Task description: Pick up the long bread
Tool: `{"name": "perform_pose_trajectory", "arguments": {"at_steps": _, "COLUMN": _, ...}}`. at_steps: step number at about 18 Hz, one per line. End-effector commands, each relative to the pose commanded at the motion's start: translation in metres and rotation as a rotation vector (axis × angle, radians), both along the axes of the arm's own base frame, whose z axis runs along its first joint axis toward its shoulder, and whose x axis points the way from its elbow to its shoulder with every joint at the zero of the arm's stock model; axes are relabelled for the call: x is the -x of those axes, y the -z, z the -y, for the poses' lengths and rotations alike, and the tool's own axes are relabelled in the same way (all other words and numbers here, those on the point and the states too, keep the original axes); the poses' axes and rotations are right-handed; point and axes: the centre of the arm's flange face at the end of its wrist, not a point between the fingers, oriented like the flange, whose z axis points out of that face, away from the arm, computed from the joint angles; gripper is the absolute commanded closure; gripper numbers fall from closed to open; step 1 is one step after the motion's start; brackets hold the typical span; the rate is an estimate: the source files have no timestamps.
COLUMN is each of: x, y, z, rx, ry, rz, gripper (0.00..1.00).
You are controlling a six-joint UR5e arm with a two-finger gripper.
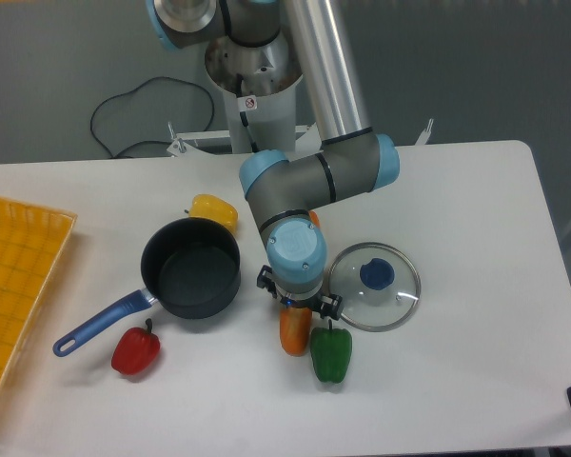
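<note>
The long bread (295, 332) lies on the white table, glossy orange. Only its near end shows below my wrist, and a small orange bit (311, 219) shows behind the arm. My gripper (297, 307) points straight down over the bread's middle and sits low on it. The blue wrist cap (296, 252) leaves the fingers showing on both sides, so I can see they are open, not closed on the bread. The bread's near end lies right beside a green bell pepper (331, 353).
A dark pot (191, 268) with a blue handle (100, 324) stands left of the gripper. A yellow bell pepper (215, 209) sits behind the pot. A red bell pepper (135, 350) lies at front left. A glass lid (374, 286) lies to the right. An orange tray (14, 286) is at the far left.
</note>
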Motion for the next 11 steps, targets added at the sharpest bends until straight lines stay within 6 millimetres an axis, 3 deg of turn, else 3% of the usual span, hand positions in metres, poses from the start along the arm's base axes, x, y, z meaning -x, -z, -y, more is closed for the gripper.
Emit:
{"name": "perform_pose_trajectory", "arguments": {"at_steps": 2, "x": 0.0, "y": -0.001, "z": 0.0, "rx": -0.001, "ry": 0.0, "rz": -0.001, "gripper": 0.09}}
{"name": "perform_pose_trajectory", "arguments": {"at_steps": 5, "x": -0.0036, "y": -0.0009, "z": -0.0021, "rx": 0.006, "ry": 0.008, "rz": -0.005, "gripper": 0.4}}
{"name": "perform_pose_trajectory", "arguments": {"at_steps": 11, "x": -0.0056, "y": -0.0019, "z": -0.0023, "rx": 0.01, "ry": 0.01, "rz": -0.007, "gripper": 0.69}}
